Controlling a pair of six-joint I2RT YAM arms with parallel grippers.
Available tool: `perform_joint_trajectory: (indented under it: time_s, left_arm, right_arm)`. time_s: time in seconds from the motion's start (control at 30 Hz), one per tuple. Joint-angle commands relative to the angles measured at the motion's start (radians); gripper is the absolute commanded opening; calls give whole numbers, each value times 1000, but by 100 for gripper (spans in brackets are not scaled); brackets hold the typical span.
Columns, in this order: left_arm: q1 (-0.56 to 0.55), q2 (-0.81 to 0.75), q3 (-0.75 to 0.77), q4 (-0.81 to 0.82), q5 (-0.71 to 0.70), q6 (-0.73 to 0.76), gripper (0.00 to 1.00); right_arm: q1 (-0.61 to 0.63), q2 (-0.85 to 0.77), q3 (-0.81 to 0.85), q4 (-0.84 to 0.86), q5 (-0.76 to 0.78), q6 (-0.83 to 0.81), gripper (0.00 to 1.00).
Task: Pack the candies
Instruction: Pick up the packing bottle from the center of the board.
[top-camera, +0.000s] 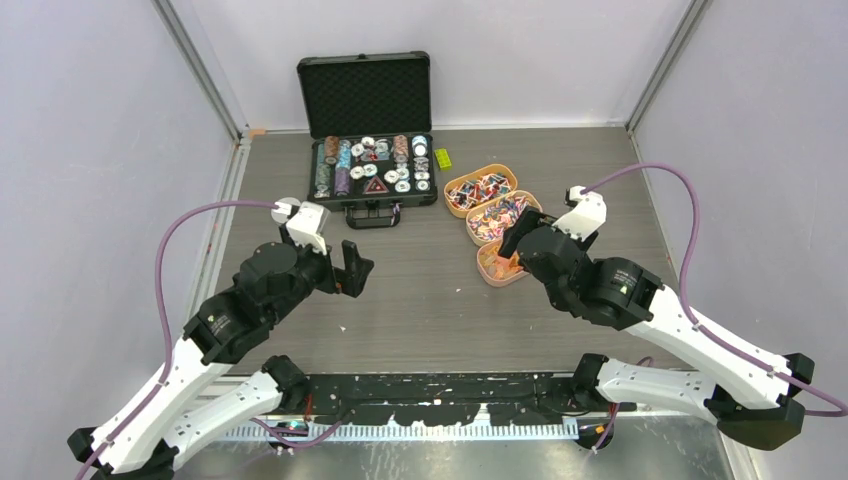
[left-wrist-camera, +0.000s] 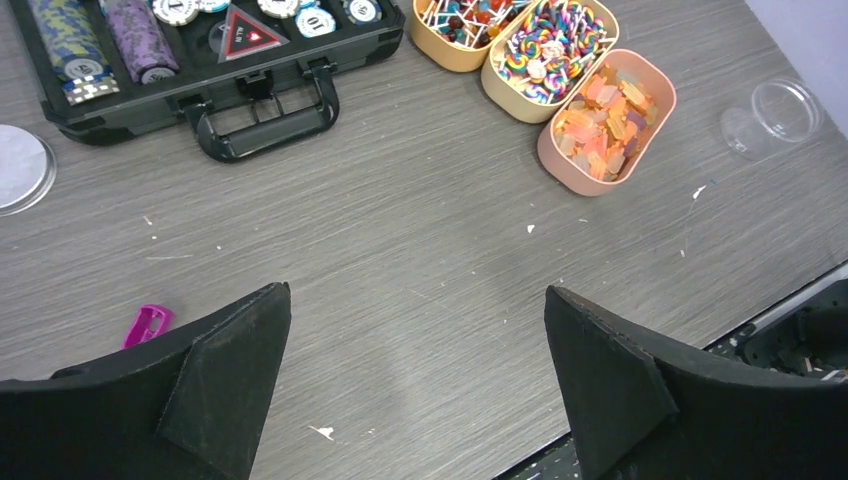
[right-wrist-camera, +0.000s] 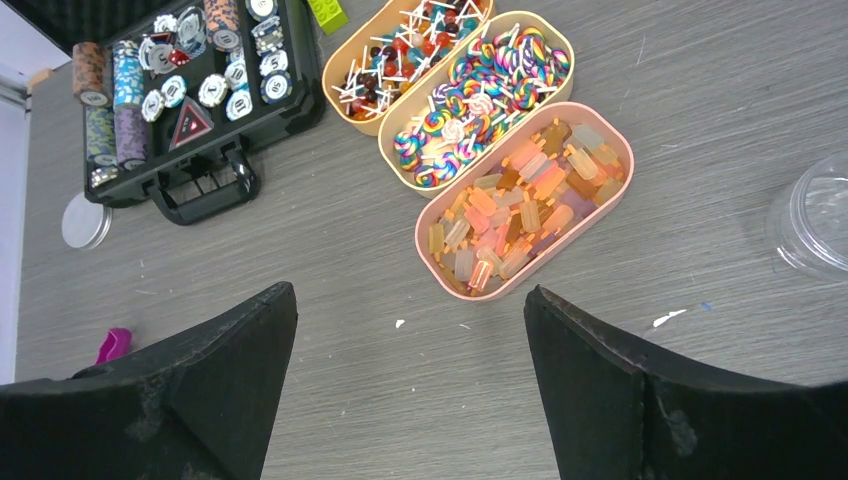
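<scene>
On the counter (top-camera: 440, 300) the three oval trays (right-wrist-camera: 421, 240) lie just ahead of the right claw (right-wrist-camera: 410, 320) — spread, empty, nearer than the equally spread left claw (left-wrist-camera: 415, 300) — long axes slanting up-right, the candies (right-wrist-camera: 520, 200) heaped inside.

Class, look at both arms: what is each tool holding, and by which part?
Nothing is held. The left tool and the right tool are both open and empty, and neither touches the candies.

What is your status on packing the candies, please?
Left gripper open, empty. Right gripper open, empty. Candies lie in three oval trays, clear cup beside them empty. Nothing in the way.
</scene>
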Motion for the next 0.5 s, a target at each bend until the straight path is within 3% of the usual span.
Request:
perform_joint_trajectory:
  time_s: [0.0,0.23,0.47]
  left_arm:
    - [-2,-9,-9,42,-36,43,100]
    - [-2,-24,-33,38,-92,98,100]
    - [-2,-52,-62,33,-141,127,98]
  right_arm:
    - [5,-12,29,6,55,56,88]
    - [5,-18,6,24,124,94,88]
    - [-15,106,62,-30,290,52,83]
